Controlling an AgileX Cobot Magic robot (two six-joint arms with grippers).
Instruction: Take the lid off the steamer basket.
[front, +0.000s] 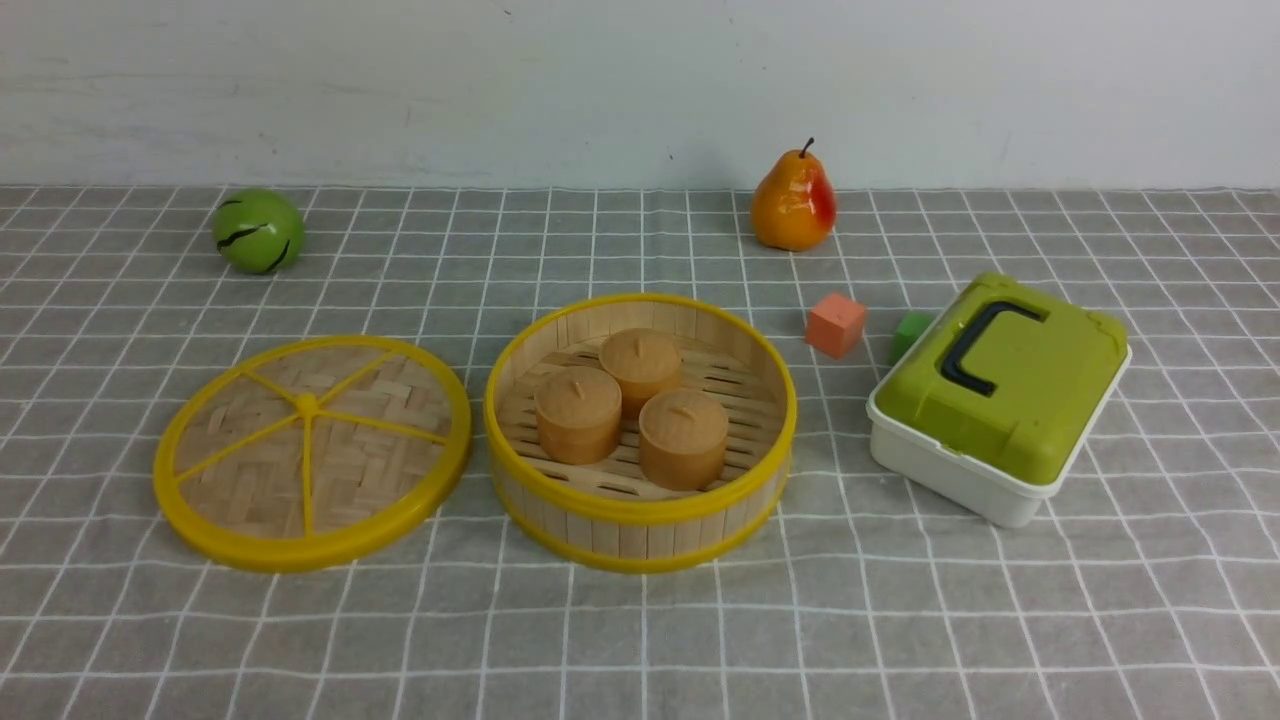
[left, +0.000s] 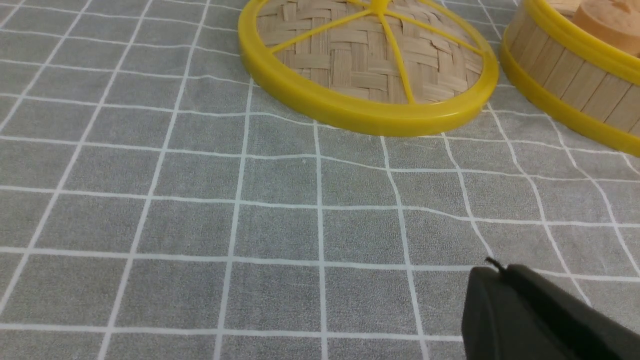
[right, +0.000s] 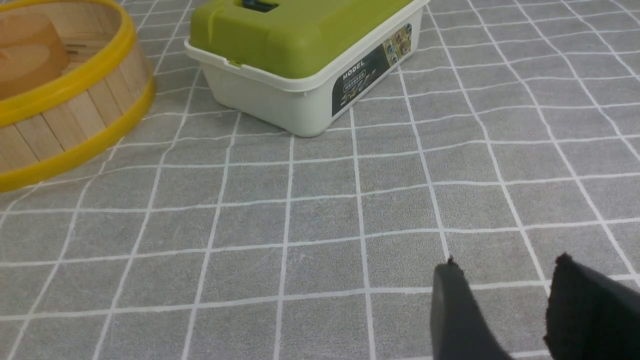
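The woven bamboo lid (front: 312, 452) with its yellow rim and spokes lies flat on the cloth, just left of the steamer basket (front: 640, 505). The basket stands uncovered, with three tan cylinders (front: 640, 405) inside. Neither arm shows in the front view. In the left wrist view the lid (left: 367, 65) is ahead and the basket wall (left: 570, 80) is beside it; my left gripper (left: 500, 270) is shut and empty, well short of the lid. In the right wrist view my right gripper (right: 505, 267) is open and empty over bare cloth, with the basket (right: 65, 115) off to one side.
A white box with a green lid (front: 1000, 395) stands right of the basket. A pink cube (front: 835, 325) and a green cube (front: 908, 335) lie behind it. A pear (front: 793, 205) and a green ball (front: 257, 231) sit near the back wall.
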